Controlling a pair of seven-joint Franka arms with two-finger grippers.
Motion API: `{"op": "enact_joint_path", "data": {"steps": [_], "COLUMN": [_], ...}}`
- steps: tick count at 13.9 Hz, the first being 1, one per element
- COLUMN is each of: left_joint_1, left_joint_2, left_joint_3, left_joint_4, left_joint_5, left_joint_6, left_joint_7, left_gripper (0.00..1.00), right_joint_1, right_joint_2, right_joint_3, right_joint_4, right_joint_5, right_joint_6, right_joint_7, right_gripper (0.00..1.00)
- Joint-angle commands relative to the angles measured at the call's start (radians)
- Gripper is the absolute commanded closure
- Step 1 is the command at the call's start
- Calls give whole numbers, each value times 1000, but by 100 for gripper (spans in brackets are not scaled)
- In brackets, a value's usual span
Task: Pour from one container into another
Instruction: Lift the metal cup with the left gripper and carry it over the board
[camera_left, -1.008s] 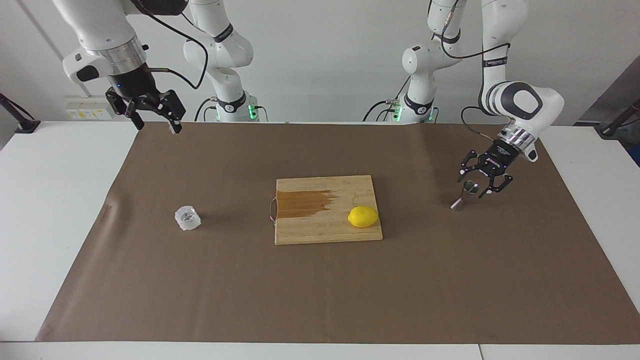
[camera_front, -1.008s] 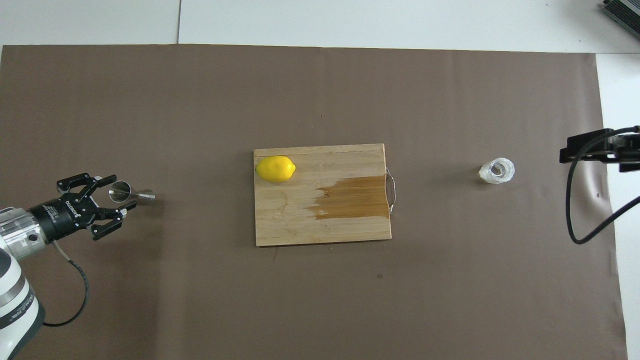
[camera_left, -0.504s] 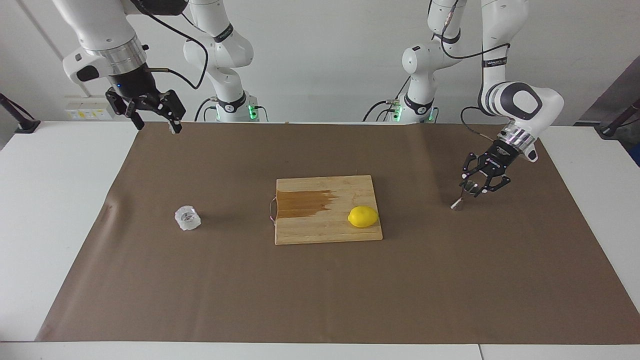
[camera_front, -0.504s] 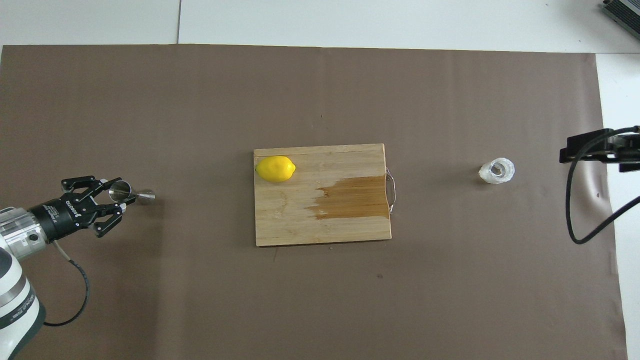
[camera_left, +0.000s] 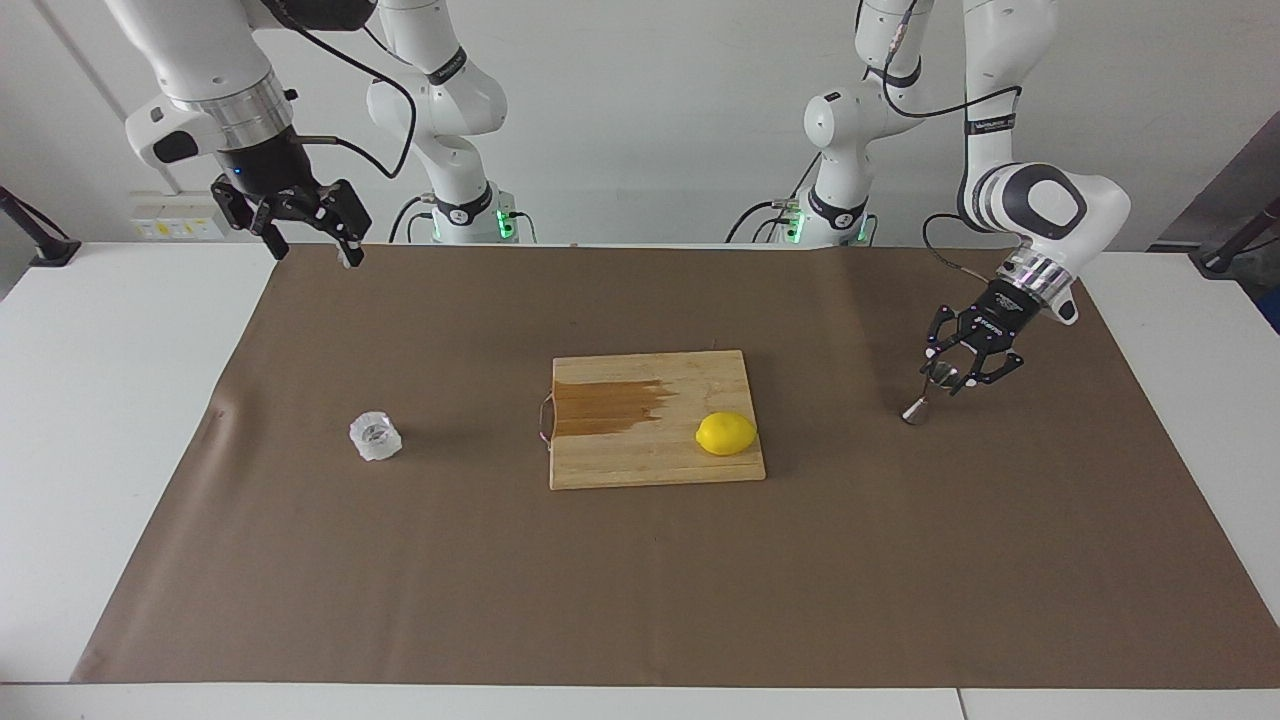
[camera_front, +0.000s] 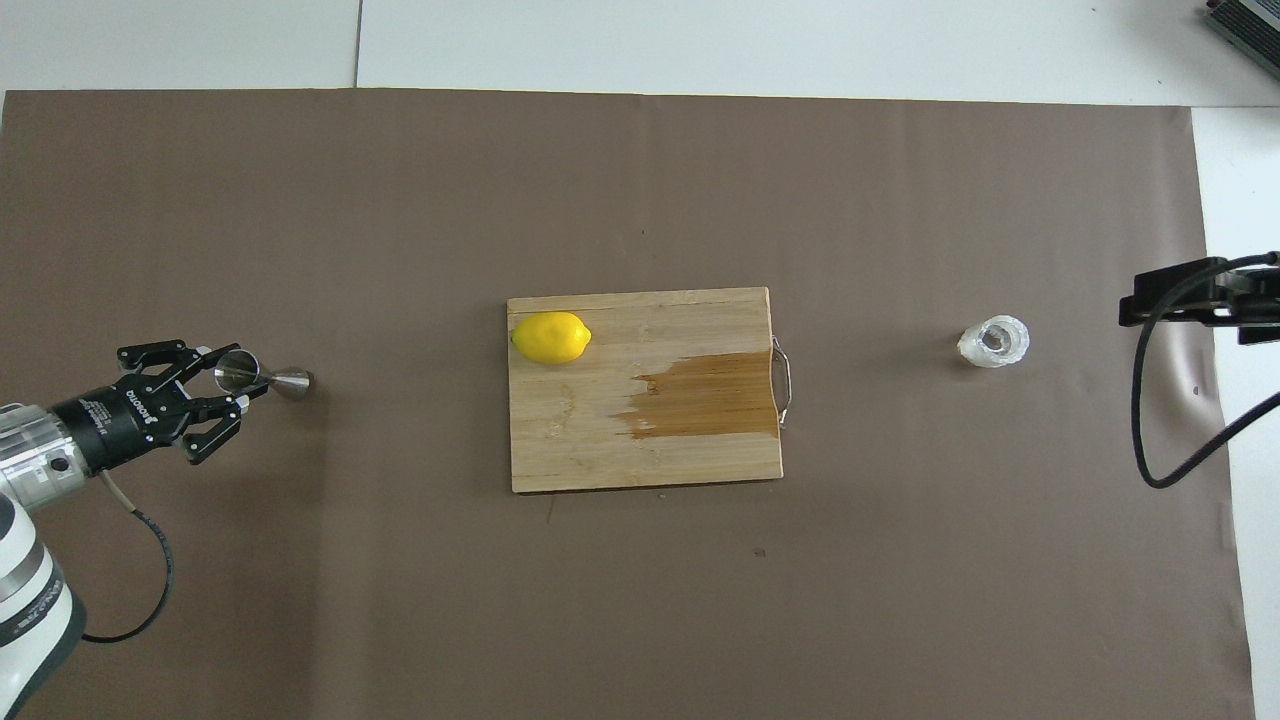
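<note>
The clear faceted cup (camera_left: 376, 436) stands alone on the brown mat toward the right arm's end; it also shows in the overhead view (camera_front: 993, 342). The steel jigger (camera_left: 914, 409) stands on the mat toward the left arm's end, and shows in the overhead view too (camera_front: 291, 381). My left gripper (camera_left: 948, 374) reaches down at a slant with its fingers closed on the jigger's upper cone, as the overhead view shows as well (camera_front: 233, 377). My right gripper (camera_left: 312, 248) waits open and empty, raised over the mat's edge at the right arm's end.
A wooden cutting board (camera_left: 620, 460) with a dark wet patch and a metal handle lies mid-mat. A lemon (camera_left: 726, 433) sits on it toward the left arm's end. The brown mat (camera_left: 640, 580) covers most of the white table.
My left gripper's fingers closed in from wide open onto the jigger's upper cone, and the jigger shifted slightly. The right arm, cup and lemon have not moved.
</note>
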Motion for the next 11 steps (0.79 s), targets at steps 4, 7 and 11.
{"op": "enact_joint_path", "data": {"steps": [4,7,11], "left_joint_1": [-156,-279,-432], "left_joint_2": [8,22,25], "left_joint_3": [0,-4,-10], "left_joint_4": [192,281,298], "left_joint_5": [34,196,188], "left_joint_6": [-10,59,156], "left_joint_7": [-270,-526,-623], "left_gripper": [100,100,100], "right_joint_1": [-14,-14,-14], "right_joint_2": [-4,-4,-4], "right_joint_3": [4,4,4], "right_joint_4": [8,8,8], "right_joint_5": [29,29,29], "right_joint_6": [-18,-18,-18], "right_joint_7": [-24,-24,-24], "right_gripper": [0,0,0]}}
